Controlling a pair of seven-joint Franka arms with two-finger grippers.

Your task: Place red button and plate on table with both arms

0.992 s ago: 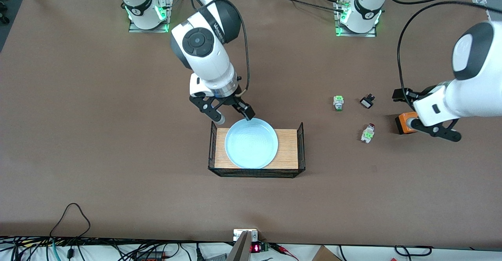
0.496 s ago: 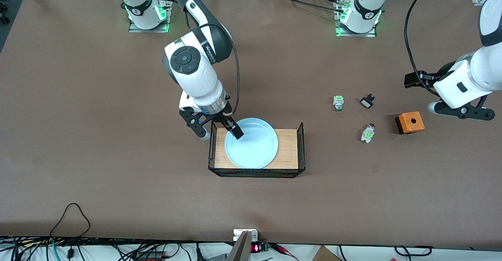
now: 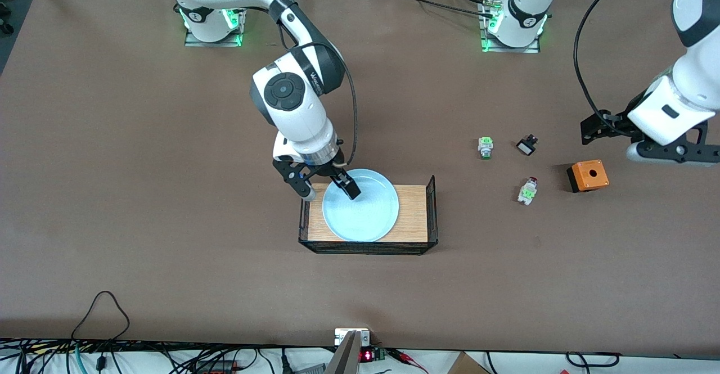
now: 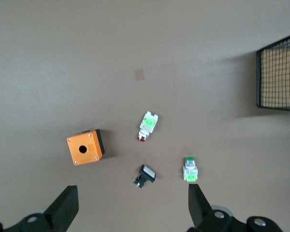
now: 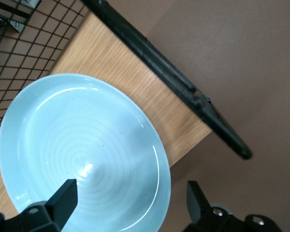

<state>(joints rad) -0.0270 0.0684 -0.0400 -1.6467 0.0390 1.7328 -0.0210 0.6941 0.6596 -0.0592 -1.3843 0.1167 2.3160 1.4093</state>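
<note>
The pale blue plate (image 3: 363, 208) lies in the small wooden-floored tray (image 3: 413, 211). My right gripper (image 3: 330, 190) is open and straddles the plate's rim at the edge toward the robot bases. One finger is over the plate's inside (image 5: 82, 154) and the other is outside it, with the right gripper (image 5: 130, 200) holding nothing. The red button (image 3: 527, 190) lies on the brown table (image 3: 169, 194), also seen in the left wrist view (image 4: 147, 125). My left gripper (image 3: 675, 153) hangs open and empty over the table beside the orange box, and its fingers stand wide in its own view (image 4: 131, 210).
An orange box with a round hole (image 3: 588, 175) sits beside the red button toward the left arm's end. A green-capped white switch (image 3: 485, 147) and a small black switch part (image 3: 526, 146) lie farther from the front camera. The tray has black wire ends (image 3: 432, 205).
My right gripper came down from above the tray's edge onto the plate's rim. My left gripper rose higher above the table and turned.
</note>
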